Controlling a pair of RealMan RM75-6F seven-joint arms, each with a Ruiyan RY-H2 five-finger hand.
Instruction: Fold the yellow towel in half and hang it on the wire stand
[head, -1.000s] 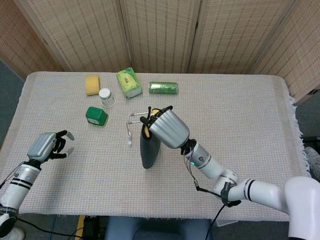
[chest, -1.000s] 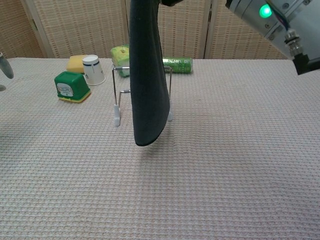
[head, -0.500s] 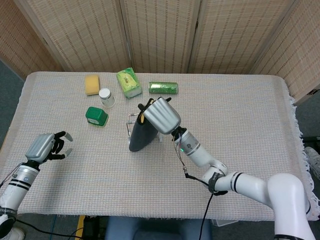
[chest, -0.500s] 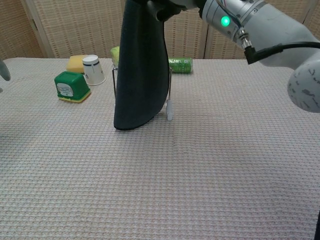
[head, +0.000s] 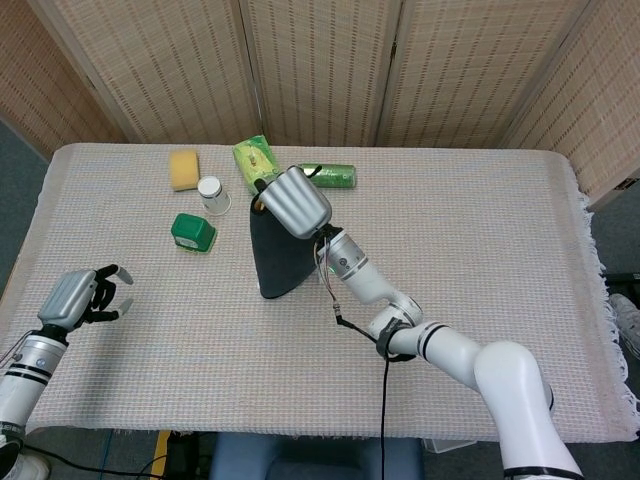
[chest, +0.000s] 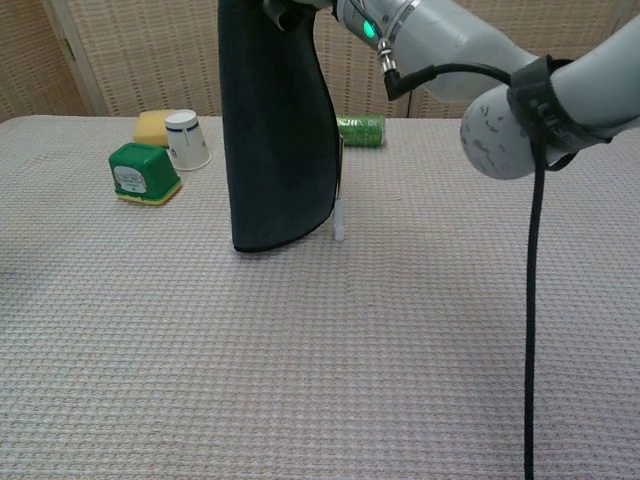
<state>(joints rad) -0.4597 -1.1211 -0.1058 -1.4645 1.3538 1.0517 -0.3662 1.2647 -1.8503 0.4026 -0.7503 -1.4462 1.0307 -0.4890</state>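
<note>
Toward the table's far left: yellow sponge (head: 184, 168), white cup (head: 211, 193), green box (head: 193, 232), green packet (head: 253, 160), green can (head: 338, 176).

The hanging towel (chest: 278, 130) showed dark grey, almost black. The tablecloth (head: 480, 250) was pale beige with a waffle weave. A sponge (head: 184, 168) was yellow, a small box (head: 192, 232) green, a cup (head: 211, 193) white.

**Towel hanging dark-side out, in front of wire stand**

Towel (chest: 280, 130) folded, hangs vertical from its top edge; visible face dark grey/black, bit of yellow at top in head view. Rounded lower edge at or just above tabletop. Wire stand (chest: 340, 205) directly behind, mostly hidden; one upright and white foot visible at towel's right edge.
</note>
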